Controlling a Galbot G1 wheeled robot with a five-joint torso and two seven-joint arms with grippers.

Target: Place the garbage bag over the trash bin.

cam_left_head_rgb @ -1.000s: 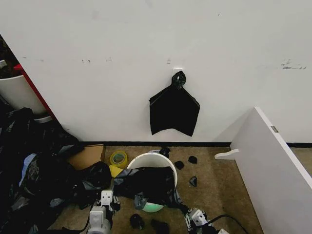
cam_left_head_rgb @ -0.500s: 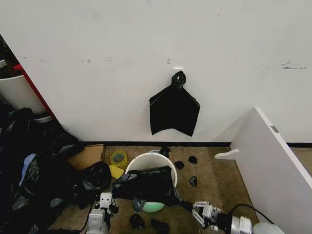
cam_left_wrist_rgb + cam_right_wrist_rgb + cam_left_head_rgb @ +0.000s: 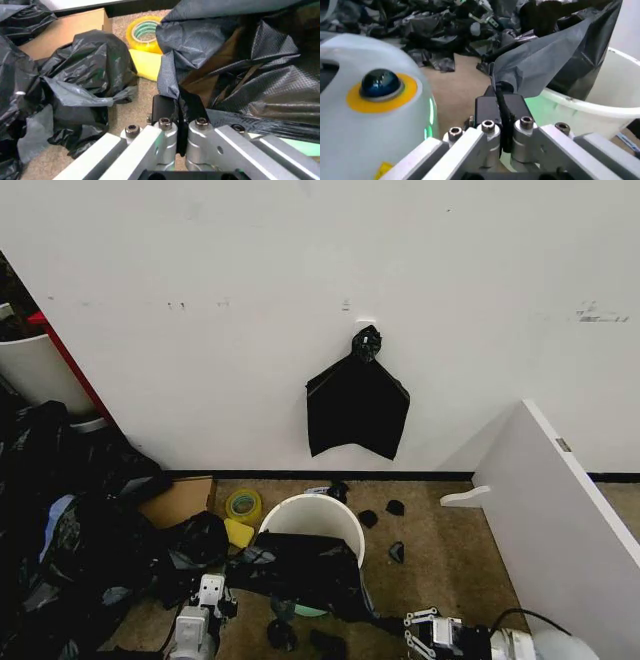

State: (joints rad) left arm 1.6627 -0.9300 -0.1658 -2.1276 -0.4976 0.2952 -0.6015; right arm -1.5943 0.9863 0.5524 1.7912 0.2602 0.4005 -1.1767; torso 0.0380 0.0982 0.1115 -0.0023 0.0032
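Both grippers, left [image 3: 176, 108] and right [image 3: 501, 103], pinch the bag [image 3: 300, 565], draped across the bin [image 3: 312, 520] front; its mouth is still partly uncovered

The left gripper [image 3: 178, 108] is held low at the robot's front left, its fingers [image 3: 162, 108] pressed together on a fold of the garbage bag [image 3: 240, 75]. The right gripper [image 3: 502, 107] is held low at the front right, likewise clamped on the bag's edge.

White wall [image 3: 200, 270] (scuffed), black baseboard [image 3: 320, 475], tan carpet [image 3: 440, 530], white panel [image 3: 560, 520].
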